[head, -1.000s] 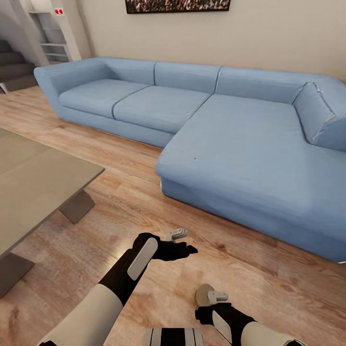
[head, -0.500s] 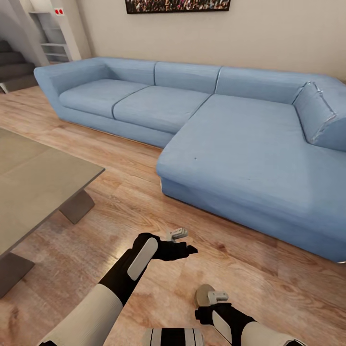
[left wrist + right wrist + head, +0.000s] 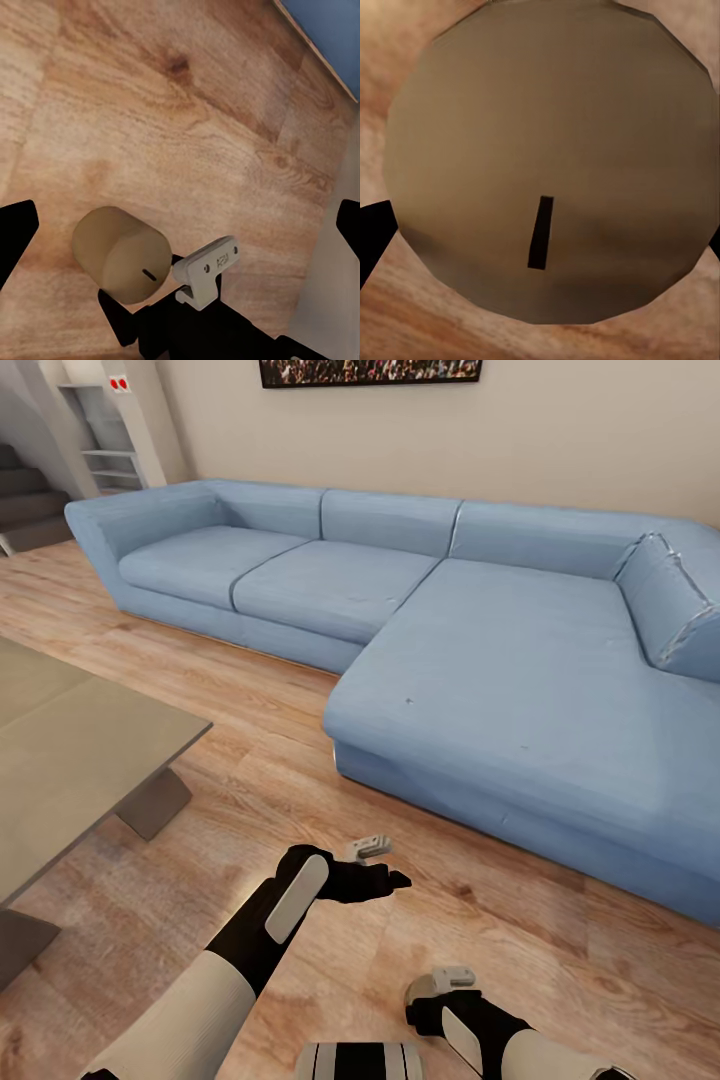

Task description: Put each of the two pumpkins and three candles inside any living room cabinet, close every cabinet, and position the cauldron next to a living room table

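— Where's the candle (image 3: 551,161) now?
— Clenched in my right gripper (image 3: 447,982). My right wrist camera looks straight at its flat top and dark wick, and my left wrist camera sees the same candle (image 3: 120,255) held over the wood floor (image 3: 300,760).

— What just changed?
— The whole head view slid a little: the sofa (image 3: 480,660) and the grey tabletop (image 3: 80,760) both shifted, so I read that as my base or head moving, not the furniture. My right wrist kept its pose, but less of the candle peeks past it.

— And your left gripper (image 3: 385,865)?
— Released, holding nothing, ahead of the right one.

— Meaning for the task?
— I judge I'm travelling with the candle; no cabinet lies ahead of my grippers yet.
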You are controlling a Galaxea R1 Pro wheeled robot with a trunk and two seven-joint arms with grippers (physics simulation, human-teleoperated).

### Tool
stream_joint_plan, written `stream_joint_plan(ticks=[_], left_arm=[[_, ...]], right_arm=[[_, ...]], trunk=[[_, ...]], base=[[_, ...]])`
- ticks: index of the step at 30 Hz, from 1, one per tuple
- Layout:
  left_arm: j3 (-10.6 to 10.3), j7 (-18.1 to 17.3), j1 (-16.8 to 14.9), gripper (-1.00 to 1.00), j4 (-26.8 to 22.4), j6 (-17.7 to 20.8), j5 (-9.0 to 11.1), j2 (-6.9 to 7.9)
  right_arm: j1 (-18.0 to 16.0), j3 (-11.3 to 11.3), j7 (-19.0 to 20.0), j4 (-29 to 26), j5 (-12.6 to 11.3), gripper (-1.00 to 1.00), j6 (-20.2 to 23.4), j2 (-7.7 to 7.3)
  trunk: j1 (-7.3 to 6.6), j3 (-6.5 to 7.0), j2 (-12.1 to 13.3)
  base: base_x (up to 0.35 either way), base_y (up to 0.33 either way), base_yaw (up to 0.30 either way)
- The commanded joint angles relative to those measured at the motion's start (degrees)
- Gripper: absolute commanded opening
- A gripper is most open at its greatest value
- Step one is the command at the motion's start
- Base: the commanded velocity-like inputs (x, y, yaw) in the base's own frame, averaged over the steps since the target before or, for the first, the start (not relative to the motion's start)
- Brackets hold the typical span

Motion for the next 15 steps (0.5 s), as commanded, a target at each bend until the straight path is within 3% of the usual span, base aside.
stream_joint_plan(ticks=[1, 11, 15], left_arm=[[-0.03, 0.58, -0.03, 1.00, -0.05, 0.13, 0.61, 0.00], [-0.10, 0.54, -0.01, 1.00, -0.05, 0.13, 0.61, 0.00], [-0.12, 0.55, -0.02, 1.00, -0.05, 0.13, 0.59, 0.00]], right_arm=[[-0.01, 0.48, -0.36, -0.13, -0.51, 1.00, 0.30, -0.02], [-0.01, 0.51, -0.36, -0.13, -0.51, 1.00, 0.30, -0.02], [-0.01, 0.49, -0.36, -0.13, -0.51, 1.00, 0.31, -0.02]], trunk=[[-0.01, -0.04, -0.02], [-0.01, -0.04, -0.02], [-0.01, -0.04, -0.02]], base=[[0.009, 0.000, 0.000], [0.004, 0.000, 0.000], [0.130, 0.000, 0.000]])
